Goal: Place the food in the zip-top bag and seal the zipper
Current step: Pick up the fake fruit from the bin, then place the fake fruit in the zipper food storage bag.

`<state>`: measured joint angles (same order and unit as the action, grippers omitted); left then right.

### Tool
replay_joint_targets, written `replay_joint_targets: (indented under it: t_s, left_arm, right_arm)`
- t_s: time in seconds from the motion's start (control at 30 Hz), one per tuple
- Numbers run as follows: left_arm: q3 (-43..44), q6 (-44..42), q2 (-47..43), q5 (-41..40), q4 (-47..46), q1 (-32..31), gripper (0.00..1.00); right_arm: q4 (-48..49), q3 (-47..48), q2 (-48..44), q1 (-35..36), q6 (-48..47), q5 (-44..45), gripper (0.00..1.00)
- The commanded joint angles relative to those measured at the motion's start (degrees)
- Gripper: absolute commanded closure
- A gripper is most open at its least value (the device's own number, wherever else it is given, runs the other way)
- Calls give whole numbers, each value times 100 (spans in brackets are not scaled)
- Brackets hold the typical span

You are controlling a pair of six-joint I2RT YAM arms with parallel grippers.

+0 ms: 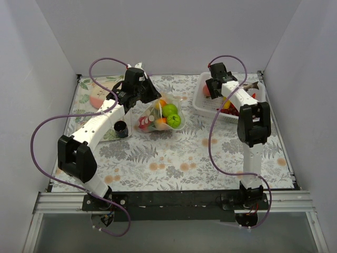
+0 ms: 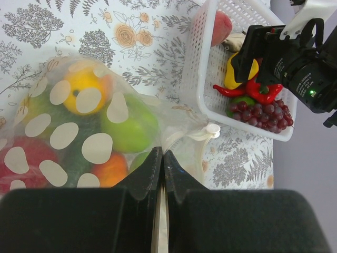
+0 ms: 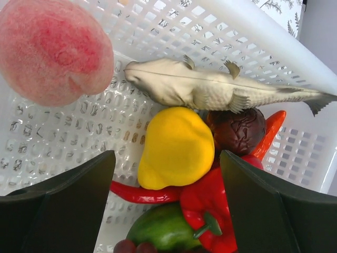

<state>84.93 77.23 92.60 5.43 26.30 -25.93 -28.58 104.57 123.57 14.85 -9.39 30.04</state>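
The zip-top bag (image 1: 158,115) lies at the table's middle, clear with white polka dots (image 2: 79,132), and holds orange, green and red toy food. My left gripper (image 2: 162,154) is shut on the bag's edge (image 1: 151,100). Its jaws are pressed together on the plastic beside a small white tab (image 2: 212,128) at the zipper end. My right gripper (image 3: 167,158) is open and empty over the white basket (image 1: 206,107). It hangs above a yellow pepper (image 3: 176,147), with a red pepper (image 3: 216,205) and a green fruit (image 3: 160,232) below it.
The basket (image 3: 253,31) also holds a peach (image 3: 52,50), a pale toy fish (image 3: 210,89), a dark brown ball (image 3: 237,129), a red chili (image 3: 142,192) and purple grapes (image 2: 260,113). A small dark cup (image 1: 121,128) stands left of the bag. Walls enclose the table.
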Motion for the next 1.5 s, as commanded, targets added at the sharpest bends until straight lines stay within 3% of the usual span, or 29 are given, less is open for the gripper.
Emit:
replay_joint_targets:
  t_s: [0.0,0.3,0.37,0.4,0.43,0.5,0.53,0.63,0.83,1.17,1.47]
  left_arm:
    - [270,-112,-198,72,50,44,100]
    - [279,-147,-137,81,50,53,100]
    - [261,-138,-128,90,15,53,100]
    - [261,-147,-119,90,6,53,100]
    - [270,-138,-110,98,-11,53,100]
    - [261,-121,-110,116,-29,53,100]
    - [253,-121,-119,99,-29,53,100]
    - [209,-94,-128,116,-82,53,100]
    - [121,-24,-145,169,-169,53,100]
    - [86,20,-163,151,-205,53,100]
    - [156,46,-102,142,-196,45,100]
  right_arm:
    - [274,63,316,-88,-274,98,11]
    - [247,28,484,-290,-371,318,12]
    - [195,72,484,-290,-301,292,19]
    - [186,107,432,-290,-257,222,23]
    - [142,133,396,-299,-213,187,36]
    - [-6,351,274,-290,-55,82,52]
    - [-129,431,230,-290,-2,37,64]
    - [-419,826,1,-281,323,-375,76]
    - [-780,1240,-324,-202,736,-701,79]
    - [-790,889,-1167,-97,1412,-1070,82]
    - [9,-419,-2739,729,2028,-2205,83]
